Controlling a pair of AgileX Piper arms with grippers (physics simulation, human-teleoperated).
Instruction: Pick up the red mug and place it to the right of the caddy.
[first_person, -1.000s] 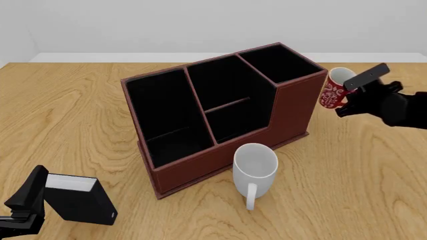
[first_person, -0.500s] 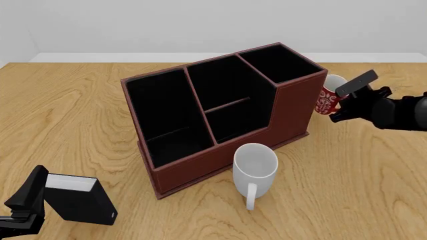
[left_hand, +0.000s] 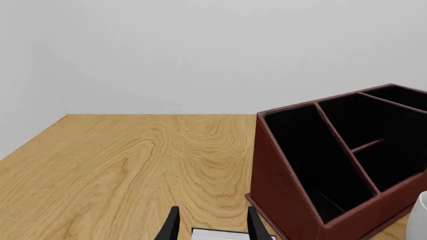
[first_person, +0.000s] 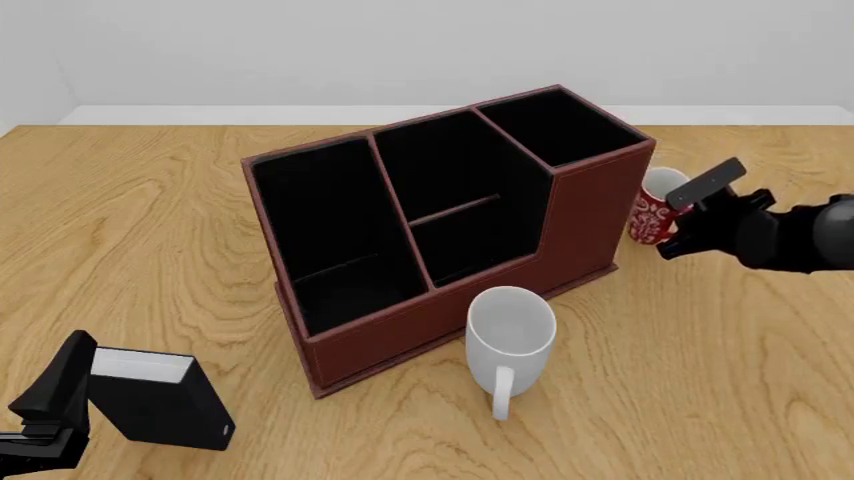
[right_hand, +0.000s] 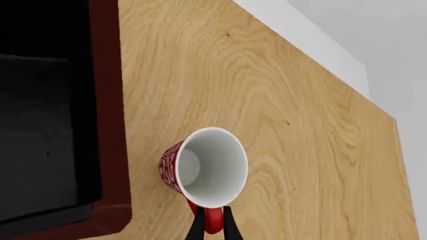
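Holding the red mug (first_person: 655, 213) by its handle, the right hand (first_person: 691, 215) was clenched on it just beside the caddy (first_person: 587, 225), on that box's right. The placing step looked nearly finished; whether the mug's base touched the table (first_person: 721, 350) could not be told. Next would call for settling it upright, then letting go. The left hand (left_hand: 212, 231) sat spread beside a black box (first_person: 160, 395).

right pincer (first_person: 681, 222) apparently gripping red mug (first_person: 655, 211), beside caddy (first_person: 447, 228)
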